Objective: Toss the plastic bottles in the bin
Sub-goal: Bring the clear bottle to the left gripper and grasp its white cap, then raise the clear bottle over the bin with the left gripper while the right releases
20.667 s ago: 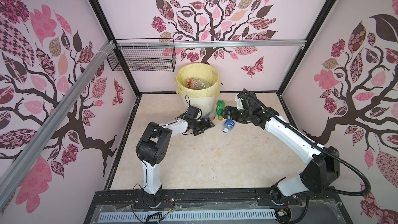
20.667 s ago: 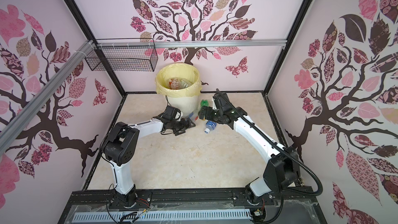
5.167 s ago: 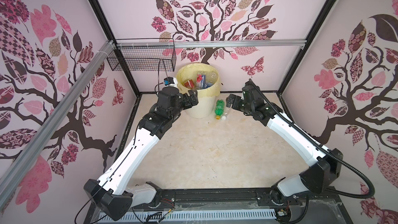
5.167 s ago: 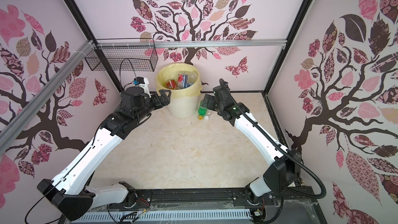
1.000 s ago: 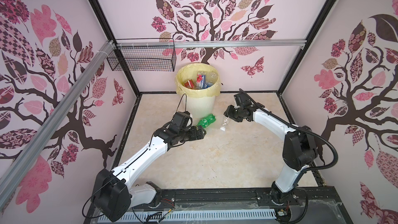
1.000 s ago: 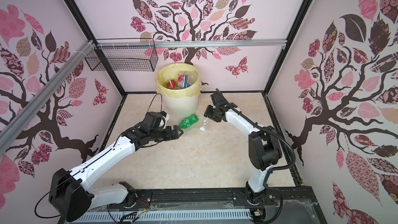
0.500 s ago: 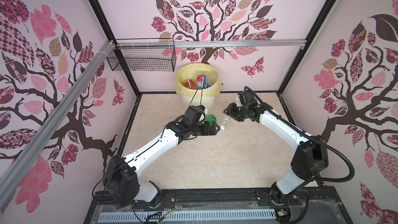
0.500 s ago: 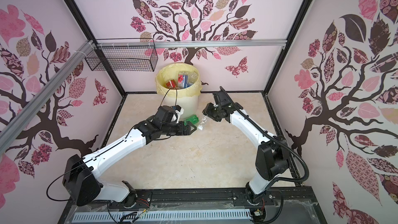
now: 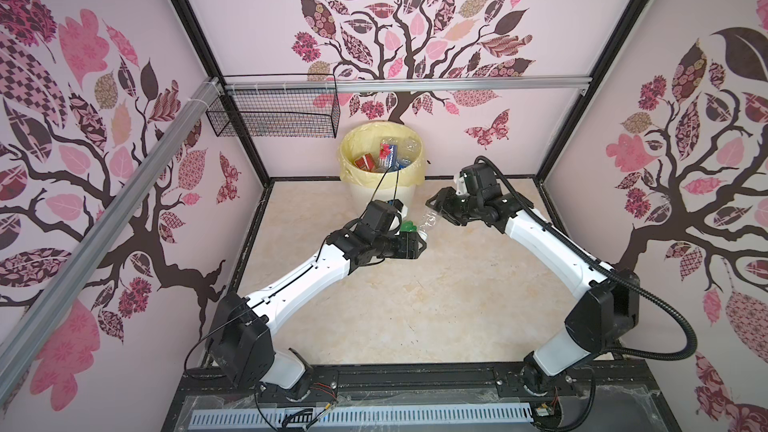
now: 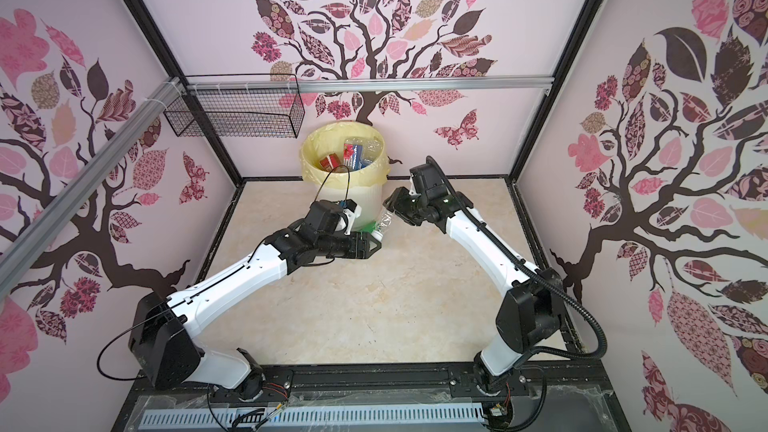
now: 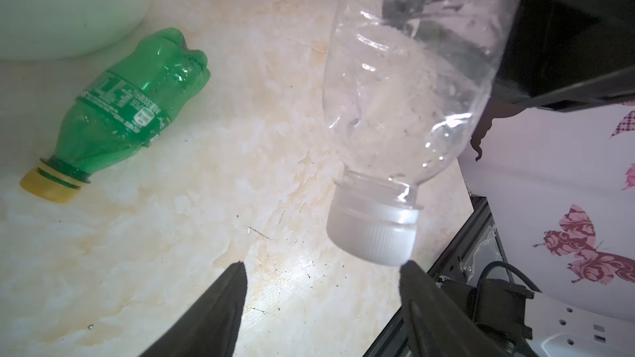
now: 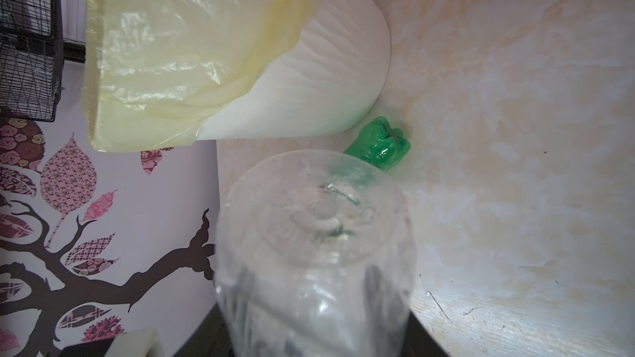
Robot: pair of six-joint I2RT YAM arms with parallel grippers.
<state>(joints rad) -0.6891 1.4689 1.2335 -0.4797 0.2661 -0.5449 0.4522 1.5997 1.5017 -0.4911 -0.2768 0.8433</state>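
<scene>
Our right jaws are clamped on the base end of a clear crumpled plastic bottle (image 11: 405, 91), holding it up off the beige marbled bench (image 9: 436, 305). Its white ribbed cap (image 11: 372, 231) points at our left jaws, which stand apart right next to that cap. A green plastic bottle (image 11: 134, 108) with a yellow cap lies on its side just beside the round cream ribbed bin (image 9: 361, 195), which has several bottles (image 9: 388, 155) inside.
</scene>
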